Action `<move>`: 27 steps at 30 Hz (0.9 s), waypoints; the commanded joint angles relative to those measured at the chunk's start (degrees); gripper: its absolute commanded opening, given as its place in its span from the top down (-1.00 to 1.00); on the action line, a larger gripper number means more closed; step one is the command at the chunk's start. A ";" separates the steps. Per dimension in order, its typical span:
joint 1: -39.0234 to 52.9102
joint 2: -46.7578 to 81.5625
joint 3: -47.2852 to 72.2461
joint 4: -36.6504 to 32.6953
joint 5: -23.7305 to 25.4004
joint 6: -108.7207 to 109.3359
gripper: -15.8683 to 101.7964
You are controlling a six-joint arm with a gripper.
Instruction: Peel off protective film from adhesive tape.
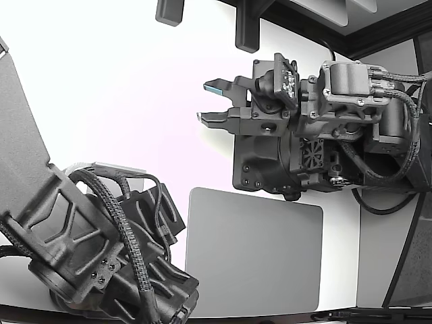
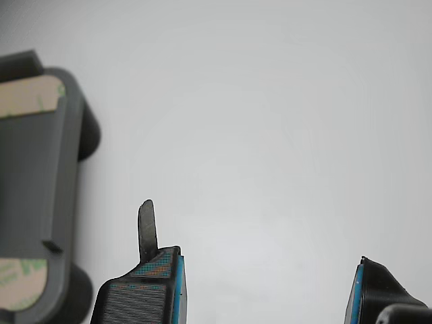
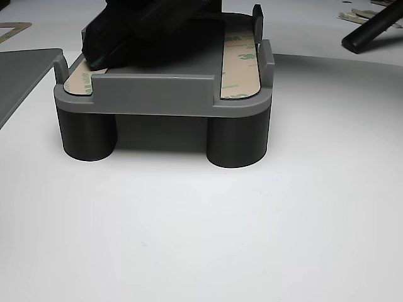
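Lying well aside of the parted jaws, the taped fixture (image 2: 40, 196).

Bright, even overhead light, white table (image 1: 121, 88) washed out with a faint pink cast, soft shadows beneath the gray fixture (image 3: 164, 100), near gripper fingers (image 2: 145, 293) blurred.

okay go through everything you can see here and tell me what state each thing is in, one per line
claw: open, holding nothing, above bare table
gray fixture: upright on its round legs
tape strip: lying flat in the fixture, film still on
second tape strip: flat, partly hidden by a dark arm
gray mat: flat, bare
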 commanded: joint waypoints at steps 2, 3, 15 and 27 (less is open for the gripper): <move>-4.22 1.14 -1.32 -0.09 -0.79 1.05 -0.97; -4.22 1.14 -1.32 -0.09 -0.79 1.05 -0.97; -4.22 1.14 -1.32 -0.18 -1.85 0.26 -0.97; -3.60 0.97 -4.22 -0.09 1.23 1.58 -0.97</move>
